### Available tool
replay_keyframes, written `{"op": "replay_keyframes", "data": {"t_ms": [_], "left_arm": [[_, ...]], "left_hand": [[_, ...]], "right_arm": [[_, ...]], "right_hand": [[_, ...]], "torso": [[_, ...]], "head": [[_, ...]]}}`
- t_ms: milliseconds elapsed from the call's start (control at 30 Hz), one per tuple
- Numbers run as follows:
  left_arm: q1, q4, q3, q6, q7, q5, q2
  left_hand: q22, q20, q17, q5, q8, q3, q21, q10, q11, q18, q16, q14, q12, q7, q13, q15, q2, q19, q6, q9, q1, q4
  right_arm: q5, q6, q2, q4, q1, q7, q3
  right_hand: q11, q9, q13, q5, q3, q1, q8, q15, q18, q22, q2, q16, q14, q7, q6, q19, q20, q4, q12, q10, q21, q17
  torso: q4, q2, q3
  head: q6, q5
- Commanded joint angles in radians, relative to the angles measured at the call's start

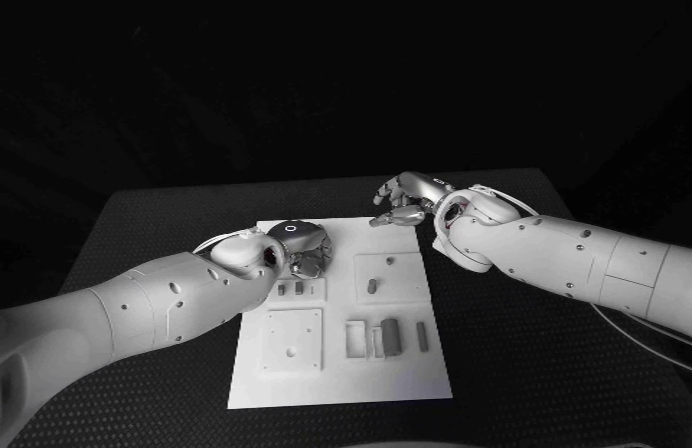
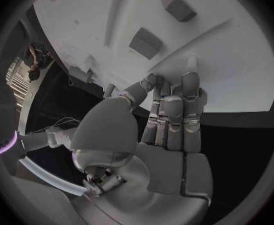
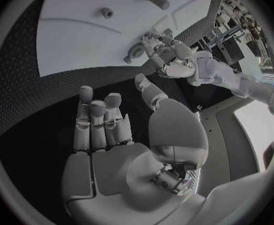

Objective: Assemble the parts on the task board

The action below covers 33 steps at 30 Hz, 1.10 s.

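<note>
Head view: hovering left hand (image 1: 289,249) over task board (image 1: 404,378) far end, fingers together and empty, right hand (image 1: 408,200) waiting off far edge, fingers apart; likely reaching stage, next needing fingers closing on parts (image 1: 387,335) nearer the body.

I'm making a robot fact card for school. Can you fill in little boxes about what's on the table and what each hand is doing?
Table: black table
Board: white task board in the middle of the table
Parts: small grey parts lying on the board
Left hand: left hand over the board's far left part, holding nothing that can be seen
Right hand: right hand above the board's far edge, fingers apart, holding nothing
</note>
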<state>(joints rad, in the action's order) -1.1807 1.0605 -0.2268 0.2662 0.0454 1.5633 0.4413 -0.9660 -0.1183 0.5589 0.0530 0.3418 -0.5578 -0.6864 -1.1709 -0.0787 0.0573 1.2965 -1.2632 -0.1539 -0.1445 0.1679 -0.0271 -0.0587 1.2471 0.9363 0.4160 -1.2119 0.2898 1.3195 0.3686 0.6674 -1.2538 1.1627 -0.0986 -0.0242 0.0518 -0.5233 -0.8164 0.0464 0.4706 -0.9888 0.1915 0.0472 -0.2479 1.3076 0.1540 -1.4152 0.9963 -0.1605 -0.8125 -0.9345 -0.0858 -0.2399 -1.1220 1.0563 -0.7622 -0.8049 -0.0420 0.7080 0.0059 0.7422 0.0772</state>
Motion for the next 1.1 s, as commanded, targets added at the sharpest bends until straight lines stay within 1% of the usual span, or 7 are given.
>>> {"op": "replay_keyframes", "data": {"t_ms": [33, 267, 467, 567, 667, 900, 1100], "left_arm": [[0.014, -0.004, -0.008, -0.044, -0.027, 0.031, -0.001], [0.015, -0.002, -0.008, -0.031, -0.025, 0.036, 0.002], [0.017, 0.002, -0.008, 0.009, -0.006, 0.034, 0.007], [0.017, 0.003, -0.008, 0.022, -0.001, 0.032, 0.008], [0.018, 0.004, -0.008, 0.036, 0.002, 0.028, 0.009], [0.018, 0.005, -0.008, 0.048, 0.008, 0.021, 0.010], [0.018, 0.015, -0.008, 0.066, 0.015, 0.010, 0.020]], "left_hand": [[-0.001, -0.008, -0.001, 0.001, 0.003, -0.008, -0.001, -0.006, 0.000, 0.096, -0.001, 0.002, 0.006, -0.003, 0.000, -0.008, 0.002, -0.002, 0.008, 0.000, -0.013, 0.001], [-0.003, -0.013, -0.003, 0.002, 0.011, -0.017, 0.001, -0.026, 0.007, 0.094, -0.004, -0.002, 0.001, 0.004, 0.008, -0.015, 0.009, 0.003, 0.025, 0.003, -0.028, 0.002], [-0.006, -0.019, -0.004, 0.004, 0.023, -0.044, 0.002, -0.057, 0.019, 0.090, -0.005, -0.006, -0.007, 0.015, 0.020, -0.027, 0.016, 0.012, 0.054, 0.007, -0.047, 0.001], [-0.007, -0.021, -0.005, 0.005, 0.027, -0.051, 0.002, -0.068, 0.022, 0.088, -0.005, -0.007, -0.008, 0.019, 0.024, -0.030, 0.018, 0.015, 0.063, 0.008, -0.044, 0.000], [-0.008, -0.023, -0.005, 0.005, 0.030, -0.057, 0.003, -0.078, 0.026, 0.086, -0.006, -0.008, -0.010, 0.022, 0.029, -0.034, 0.018, 0.017, 0.072, 0.009, -0.042, 0.001], [-0.009, -0.026, -0.006, 0.005, 0.030, -0.061, 0.004, -0.084, 0.028, 0.085, -0.007, -0.009, -0.010, 0.024, 0.033, -0.036, 0.021, 0.019, 0.076, 0.010, -0.040, 0.000], [-0.009, -0.026, -0.006, 0.005, 0.031, -0.062, 0.005, -0.086, 0.029, 0.084, -0.007, -0.010, -0.010, 0.025, 0.034, -0.037, 0.022, 0.019, 0.077, 0.010, -0.038, 0.000]], "right_arm": [[0.001, -0.006, -0.001, -0.001, -0.001, 0.009, 0.001], [0.001, -0.006, -0.001, 0.000, -0.001, 0.010, 0.001], [0.000, -0.006, -0.001, -0.001, -0.001, 0.010, 0.001], [0.000, -0.005, -0.001, -0.001, -0.001, 0.010, 0.001], [0.000, -0.005, -0.001, -0.001, -0.001, 0.010, 0.001], [0.000, -0.005, -0.001, -0.001, -0.001, 0.011, 0.001], [0.000, -0.004, 0.000, 0.000, -0.001, 0.011, 0.001]], "right_hand": [[0.001, 0.001, 0.001, 0.003, -0.004, 0.003, 0.004, 0.006, -0.014, 0.015, -0.011, -0.007, -0.002, -0.006, -0.001, 0.000, -0.001, 0.000, -0.006, -0.003, 0.002, 0.001], [0.001, 0.001, 0.001, 0.003, -0.004, 0.003, 0.005, 0.006, -0.014, 0.015, -0.011, -0.007, -0.002, -0.006, -0.001, 0.000, -0.001, 0.000, -0.007, -0.003, 0.002, 0.001], [0.001, 0.001, 0.001, 0.003, -0.004, 0.004, 0.005, 0.006, -0.014, 0.015, -0.011, -0.007, -0.002, -0.006, -0.001, 0.000, -0.001, 0.000, -0.007, -0.003, 0.002, 0.001], [0.001, 0.001, 0.001, 0.003, -0.005, 0.004, 0.005, 0.006, -0.014, 0.015, -0.011, -0.007, -0.002, -0.006, -0.001, 0.000, -0.001, 0.000, -0.007, -0.002, 0.002, 0.001], [0.001, 0.001, 0.001, 0.003, -0.005, 0.004, 0.005, 0.006, -0.014, 0.015, -0.011, -0.007, -0.002, -0.006, -0.001, 0.000, -0.001, 0.000, -0.007, -0.002, 0.002, 0.001], [0.000, 0.001, 0.002, 0.003, -0.005, 0.004, 0.005, 0.006, -0.014, 0.015, -0.011, -0.007, -0.001, -0.006, -0.002, 0.000, -0.001, 0.000, -0.007, -0.002, 0.002, 0.001], [0.000, 0.001, 0.002, 0.003, -0.005, 0.004, 0.005, 0.006, -0.014, 0.015, -0.011, -0.007, -0.001, -0.006, -0.002, 0.000, -0.001, 0.000, -0.007, -0.002, 0.002, 0.001]], "torso": [[0.0002, -0.001, 0.0002], [0.0009, 0.000, 0.0014], [-0.0006, -0.001, 0.0008], [-0.0004, -0.001, 0.0011], [0.0005, -0.001, 0.0003], [0.0007, -0.001, 0.0002], [0.0001, -0.001, -0.0002]], "head": [[0.001, 0.000], [0.000, -0.002], [0.001, -0.004], [0.001, -0.004], [0.001, -0.005], [0.000, -0.005], [0.000, -0.004]]}}
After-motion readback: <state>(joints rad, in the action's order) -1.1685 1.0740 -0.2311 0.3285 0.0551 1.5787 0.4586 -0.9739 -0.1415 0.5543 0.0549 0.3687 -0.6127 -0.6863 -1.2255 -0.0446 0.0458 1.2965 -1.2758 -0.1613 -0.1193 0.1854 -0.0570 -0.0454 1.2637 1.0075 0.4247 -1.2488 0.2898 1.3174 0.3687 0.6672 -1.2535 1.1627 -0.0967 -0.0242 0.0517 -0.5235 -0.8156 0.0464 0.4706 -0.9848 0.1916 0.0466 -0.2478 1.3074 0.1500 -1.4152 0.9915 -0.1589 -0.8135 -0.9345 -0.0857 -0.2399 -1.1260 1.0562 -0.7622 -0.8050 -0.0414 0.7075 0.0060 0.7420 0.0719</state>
